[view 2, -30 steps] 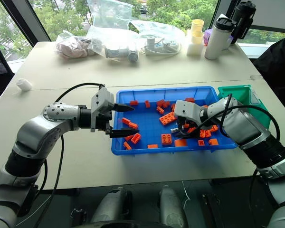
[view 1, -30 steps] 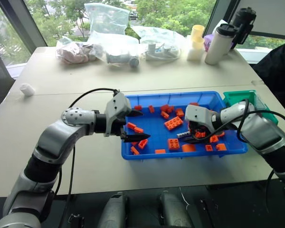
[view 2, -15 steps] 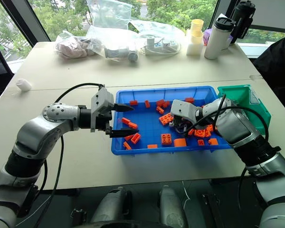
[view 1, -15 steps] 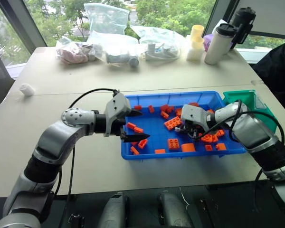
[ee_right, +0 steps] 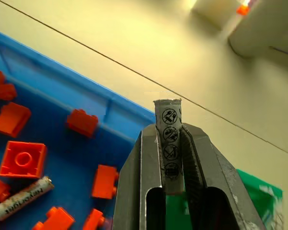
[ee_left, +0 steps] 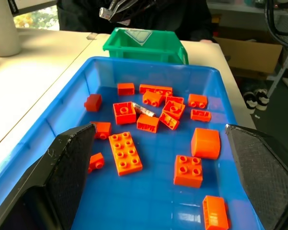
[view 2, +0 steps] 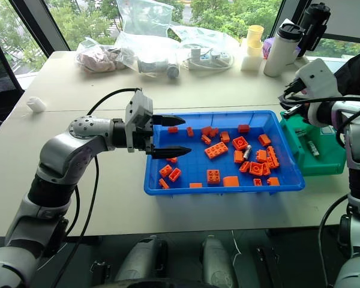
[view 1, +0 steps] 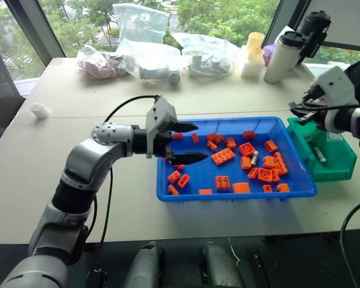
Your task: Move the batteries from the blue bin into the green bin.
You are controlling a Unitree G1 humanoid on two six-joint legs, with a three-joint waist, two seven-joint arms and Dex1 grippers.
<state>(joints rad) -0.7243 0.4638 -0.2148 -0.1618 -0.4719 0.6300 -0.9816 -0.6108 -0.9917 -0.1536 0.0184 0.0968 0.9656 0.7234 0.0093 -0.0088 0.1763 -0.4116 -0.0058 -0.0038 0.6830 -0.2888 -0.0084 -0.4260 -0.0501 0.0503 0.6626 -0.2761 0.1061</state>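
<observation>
Batteries are our business, and one sits pinched upright between the closed fingers of our right gripper, its long axis running along them. We hold it just above the back rim of the green bin — the drop lies below and slightly toward us, we judge. Another battery lies among orange bricks in the blue bin; our left gripper, jaws wide, hangs over that bin's left end, empty.

Head views overlook blue bin; wrist views close
</observation>
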